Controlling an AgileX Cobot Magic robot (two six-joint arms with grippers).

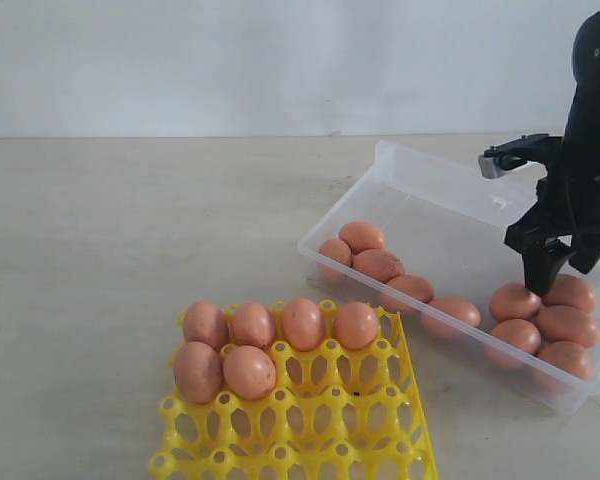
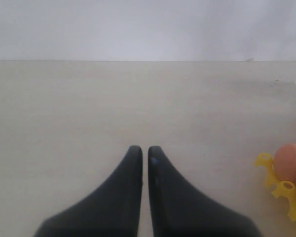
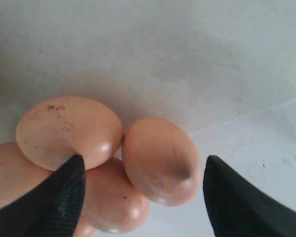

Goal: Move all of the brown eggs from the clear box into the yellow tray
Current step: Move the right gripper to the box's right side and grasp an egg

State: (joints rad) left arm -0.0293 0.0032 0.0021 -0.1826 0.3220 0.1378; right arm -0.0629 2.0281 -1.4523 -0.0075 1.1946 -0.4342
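One brown egg (image 3: 160,160) lies between the spread fingers of the right tool (image 3: 144,159), which we see wide open and gripping nothing, with a gap on one side. That egg belongs to a cluster of eggs (image 1: 568,323) just under the tool, inside the clear box (image 1: 450,215). A second group (image 1: 378,264) lies in the same box, well apart from the tool. Farther off, six eggs (image 1: 303,323) sit in the yellow tray (image 1: 320,420) on the bench (image 1: 130,220). The left tool (image 2: 145,150) is closed, empty, held up away from the tray.
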